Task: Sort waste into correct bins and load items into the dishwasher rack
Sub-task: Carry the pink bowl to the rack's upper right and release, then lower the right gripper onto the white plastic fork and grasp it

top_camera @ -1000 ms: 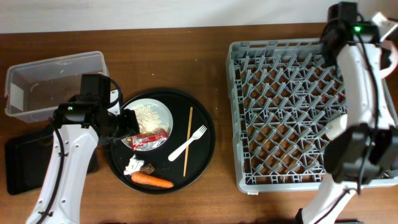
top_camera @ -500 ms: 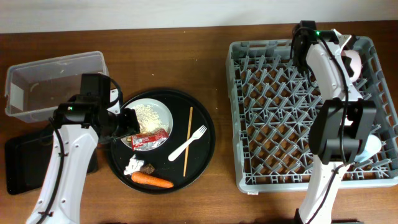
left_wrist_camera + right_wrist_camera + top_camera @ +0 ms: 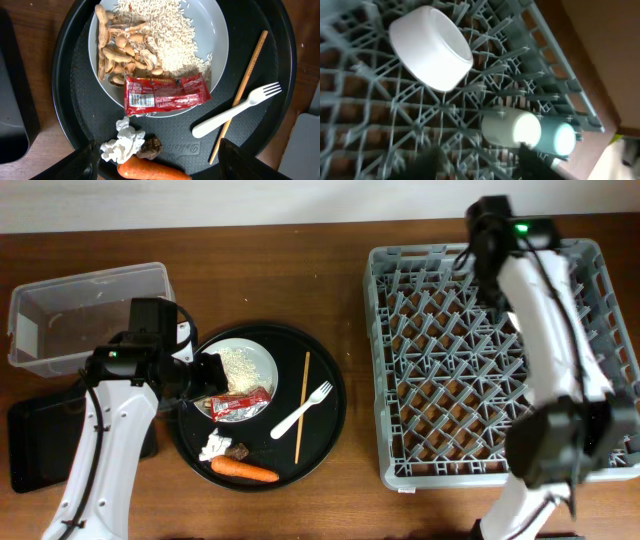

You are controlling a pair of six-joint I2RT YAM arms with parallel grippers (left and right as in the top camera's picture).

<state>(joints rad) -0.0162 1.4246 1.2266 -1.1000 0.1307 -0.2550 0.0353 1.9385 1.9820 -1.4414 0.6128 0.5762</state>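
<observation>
A glossy plastic wrapper (image 3: 165, 94) lay on a matt black tray (image 3: 79, 125), with a smooth white plastic fork (image 3: 232, 111) and wooden chopstick (image 3: 241, 95) at three o'clock.

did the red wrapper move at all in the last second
No. The red wrapper lies where it did, across the near rim of the white plate, at the same angle.

left arm (image 3: 100, 440) bent, its fingers (image 3: 85, 162) spread wide; right arm (image 3: 545, 310) reaches far forward

Dark brown wooden table (image 3: 350, 510), a pale strip of wall (image 3: 250, 200) along its far edge
</observation>
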